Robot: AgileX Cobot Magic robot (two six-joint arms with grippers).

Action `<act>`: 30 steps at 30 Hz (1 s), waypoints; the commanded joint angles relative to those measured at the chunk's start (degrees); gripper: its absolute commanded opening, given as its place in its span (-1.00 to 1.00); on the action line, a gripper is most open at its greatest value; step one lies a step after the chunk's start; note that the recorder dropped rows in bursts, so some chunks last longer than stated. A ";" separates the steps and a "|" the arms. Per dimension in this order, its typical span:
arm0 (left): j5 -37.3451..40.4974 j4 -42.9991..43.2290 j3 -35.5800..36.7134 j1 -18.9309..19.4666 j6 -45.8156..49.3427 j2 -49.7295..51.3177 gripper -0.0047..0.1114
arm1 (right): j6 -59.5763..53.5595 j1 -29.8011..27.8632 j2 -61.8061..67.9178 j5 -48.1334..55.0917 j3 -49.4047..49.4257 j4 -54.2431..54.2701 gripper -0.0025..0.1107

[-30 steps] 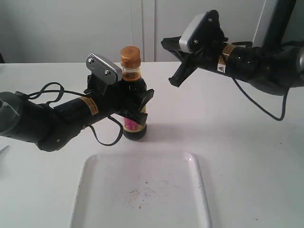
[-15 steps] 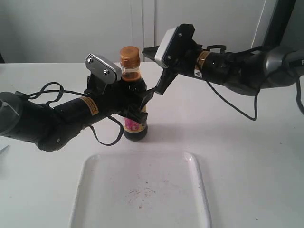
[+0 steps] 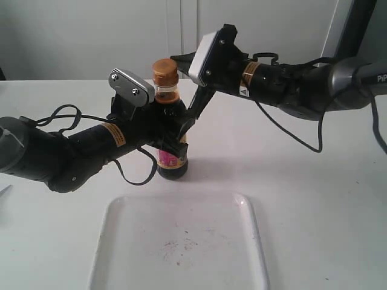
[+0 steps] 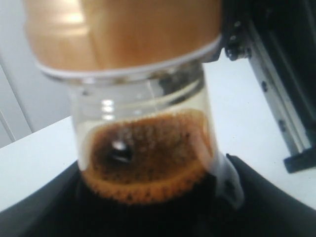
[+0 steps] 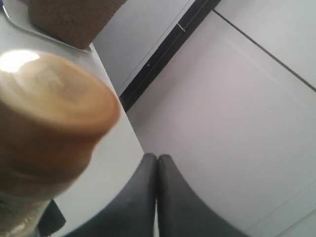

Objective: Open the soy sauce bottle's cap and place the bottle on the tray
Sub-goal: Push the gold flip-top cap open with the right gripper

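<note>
A white surface (image 3: 314, 199) holds the scene, seen from the near side. The soy sauce bottle (image 3: 171, 136) stands upright on it, a little left of centre and beyond the far edge of the tray (image 3: 254, 241). The bottle is small and clear, filled with dark liquid, with a red and yellow label low on its body. The cap (image 3: 165, 72), amber-orange, sits closed on the narrow neck.

The left claw (image 3: 175, 130) reaches in from the left, low over the surface, and is clamped around the bottle's body just under the neck. In the left wrist view the cap (image 4: 123, 32) and the clear neck with foamy brown liquid fill the picture, with dark claw parts around the bottle's (image 4: 148, 148) shoulder.

The right claw (image 3: 187, 87) comes in from the far right at cap height, held nearly level toward the bottle. Its fingers point at the top of the cap and are closed together. Whether either touches the bottle cannot be told. In the right wrist view the blurred cap (image 5: 52, 118) looms close.

The tray lies flat at the near edge, white with rounded corners, with a few dark specks in its middle.
</note>
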 commanded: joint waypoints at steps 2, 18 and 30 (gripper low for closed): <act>2.06 2.24 0.42 -0.49 -1.19 0.11 -0.92 | -0.34 0.12 -0.06 -2.67 -0.49 -2.50 -0.96; 2.25 2.11 0.42 -0.49 -1.34 0.11 -0.92 | 3.56 1.60 -3.74 -1.29 -0.49 -9.10 -0.96; 2.29 1.64 0.42 -0.49 -1.47 0.11 -0.92 | 15.42 1.60 -10.78 -5.65 -0.49 -20.49 -0.96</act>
